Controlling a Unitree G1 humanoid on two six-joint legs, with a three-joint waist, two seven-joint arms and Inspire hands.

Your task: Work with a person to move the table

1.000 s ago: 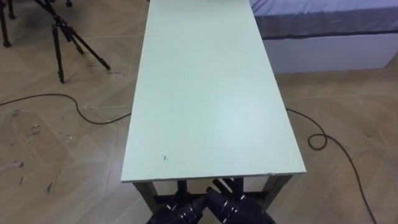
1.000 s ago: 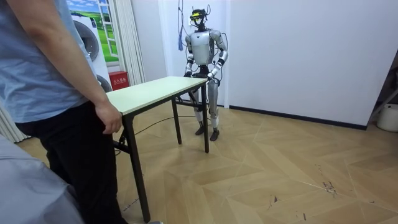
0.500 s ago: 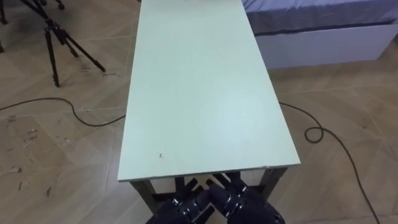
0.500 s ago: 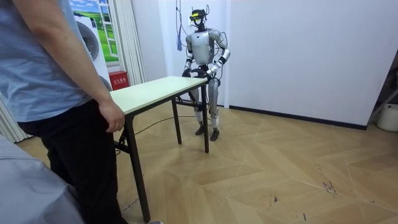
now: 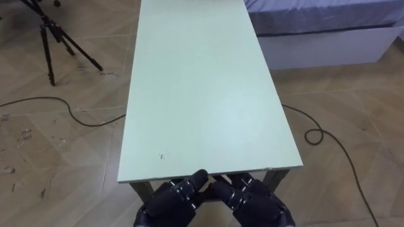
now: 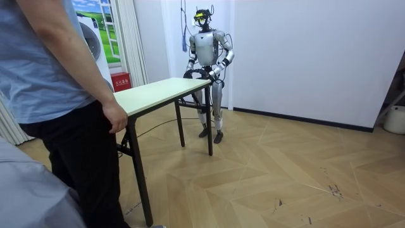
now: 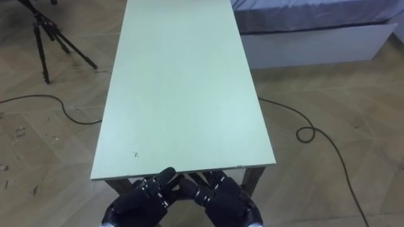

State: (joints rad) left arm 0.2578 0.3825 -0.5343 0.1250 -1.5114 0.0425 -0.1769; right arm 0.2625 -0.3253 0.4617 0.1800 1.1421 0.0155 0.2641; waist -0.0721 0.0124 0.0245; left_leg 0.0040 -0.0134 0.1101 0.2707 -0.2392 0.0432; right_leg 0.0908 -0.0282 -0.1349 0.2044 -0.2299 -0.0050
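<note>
A long table with a pale green top (image 5: 202, 88) on dark legs stretches away from me. Both dark hands hover side by side at its near short edge. My left hand (image 5: 165, 203) points its relaxed fingers forward, one fingertip reaching the edge. My right hand (image 5: 259, 205) lies next to it, fingers straight, just below the edge. Neither hand holds anything. In the room view I stand at the far end of the table (image 6: 152, 94). A person stands at its other end, one hand (image 6: 116, 119) hanging beside the corner, apart from the table.
A black tripod (image 5: 50, 38) stands on the wooden floor to the left, with a black cable (image 5: 69, 113) trailing beneath it. Another cable (image 5: 328, 135) loops on the right. A bed (image 5: 328, 25) lies at the far right beside the table.
Both hands have risen from under the table's near end up to its edge and show more fully. The person's hand has stayed beside the corner.
</note>
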